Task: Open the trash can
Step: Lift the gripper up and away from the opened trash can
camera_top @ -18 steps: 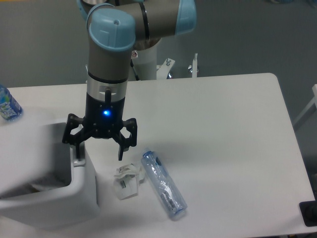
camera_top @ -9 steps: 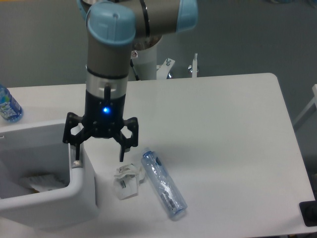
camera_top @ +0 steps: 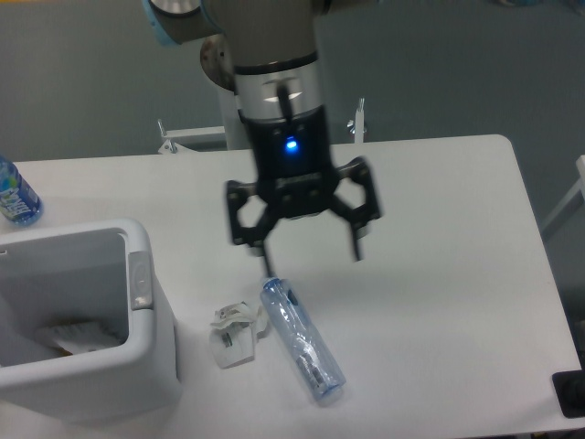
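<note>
Open trash can (camera_top: 137, 366) at the table's near-left corner, gripper (camera_top: 311, 261) hanging spread over the middle of the table.

The white bin shows its hollow inside, with some crumpled rubbish at the bottom and a small grey button (camera_top: 139, 280) on its right rim. The gripper, blurred by motion, has its two black fingers set wide apart with nothing between them; a blue light glows on its wrist. Just below it lies a clear plastic bottle (camera_top: 303, 340) on its side, and beside that, to the left, a crumpled clear plastic scrap (camera_top: 234, 334). Another bottle with a blue label (camera_top: 15, 195) sits at the far-left edge of the white table (camera_top: 439, 238).
</note>
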{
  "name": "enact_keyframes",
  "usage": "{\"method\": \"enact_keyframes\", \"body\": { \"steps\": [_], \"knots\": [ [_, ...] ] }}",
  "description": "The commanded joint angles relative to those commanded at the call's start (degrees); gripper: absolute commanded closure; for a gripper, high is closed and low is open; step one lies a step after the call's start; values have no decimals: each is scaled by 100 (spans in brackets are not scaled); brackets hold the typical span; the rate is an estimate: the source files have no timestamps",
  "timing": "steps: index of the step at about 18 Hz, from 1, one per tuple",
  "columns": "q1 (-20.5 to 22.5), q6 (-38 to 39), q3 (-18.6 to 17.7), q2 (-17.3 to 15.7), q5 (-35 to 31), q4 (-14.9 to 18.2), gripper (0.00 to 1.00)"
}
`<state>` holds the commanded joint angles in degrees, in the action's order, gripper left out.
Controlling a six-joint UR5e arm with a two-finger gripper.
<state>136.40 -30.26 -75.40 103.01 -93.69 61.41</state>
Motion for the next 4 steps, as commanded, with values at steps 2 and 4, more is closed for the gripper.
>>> {"method": "enact_keyframes", "body": {
  "steps": [2,4],
  "knots": [
    [53,-925,-202,-131,-26,213,0],
    [115,-1157,-395,-167,-166,214,0]
  ]
}}
